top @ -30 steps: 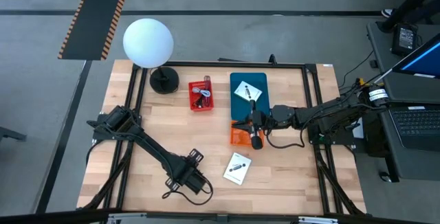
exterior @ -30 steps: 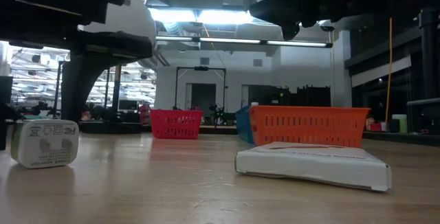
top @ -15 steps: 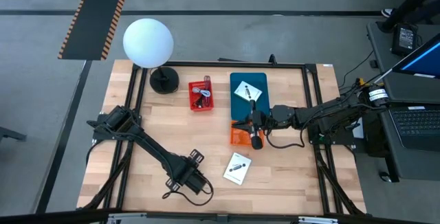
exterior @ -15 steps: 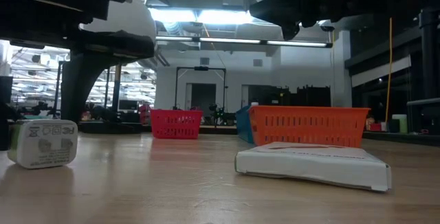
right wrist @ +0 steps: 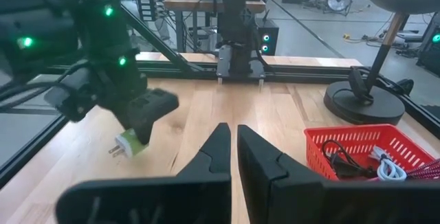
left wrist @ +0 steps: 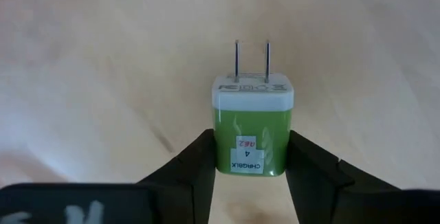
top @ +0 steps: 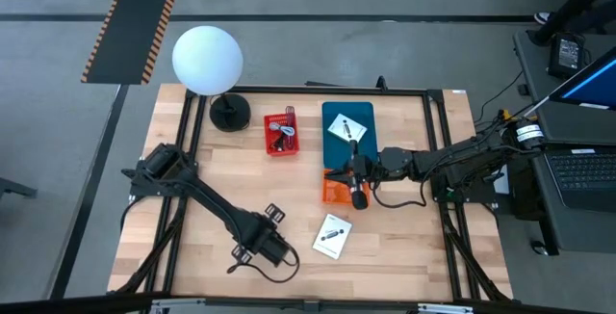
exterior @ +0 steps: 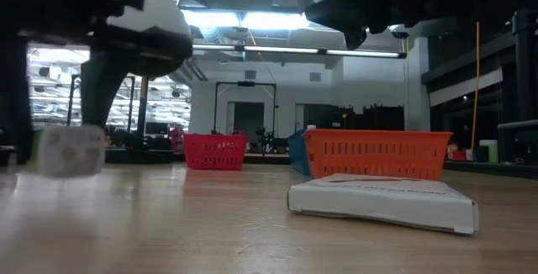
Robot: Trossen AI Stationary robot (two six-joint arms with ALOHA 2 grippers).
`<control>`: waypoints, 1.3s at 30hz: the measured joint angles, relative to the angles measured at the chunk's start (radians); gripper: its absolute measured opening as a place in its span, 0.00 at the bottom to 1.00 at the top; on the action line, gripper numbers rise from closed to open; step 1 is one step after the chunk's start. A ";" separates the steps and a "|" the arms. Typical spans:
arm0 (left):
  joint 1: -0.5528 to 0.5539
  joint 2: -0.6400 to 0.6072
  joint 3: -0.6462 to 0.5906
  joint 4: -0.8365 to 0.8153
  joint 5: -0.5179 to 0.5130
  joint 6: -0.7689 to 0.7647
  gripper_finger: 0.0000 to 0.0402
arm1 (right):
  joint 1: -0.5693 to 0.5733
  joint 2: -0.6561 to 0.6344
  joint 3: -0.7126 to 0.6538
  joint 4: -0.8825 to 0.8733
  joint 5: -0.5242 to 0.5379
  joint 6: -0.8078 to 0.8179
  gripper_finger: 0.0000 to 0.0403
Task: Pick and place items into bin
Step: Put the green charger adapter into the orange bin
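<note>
left tool (left wrist: 251,157) clamped on green charger (left wrist: 251,124)

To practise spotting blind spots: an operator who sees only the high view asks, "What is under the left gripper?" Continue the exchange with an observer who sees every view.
Observer: A green and white charger, prongs pointing away from the wrist, sits in the left gripper.
Operator: Is it gripped?
Observer: The left wrist view shows both fingers against its sides.
Operator: And the right gripper?
Observer: The right wrist view shows the right gripper shut and empty, with the red bin ahead.
</note>
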 joint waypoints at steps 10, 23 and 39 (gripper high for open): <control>0.087 -0.257 -0.183 0.153 -0.027 -0.011 0.34 | 0.000 0.000 0.000 -0.012 0.000 -0.002 0.02; 0.241 -0.671 -0.628 0.778 -0.026 0.070 0.34 | 0.000 0.000 0.000 -0.012 0.000 -0.006 0.02; 0.337 -0.761 -1.014 1.479 -0.019 0.079 0.34 | 0.003 0.000 0.000 -0.011 0.000 -0.004 0.02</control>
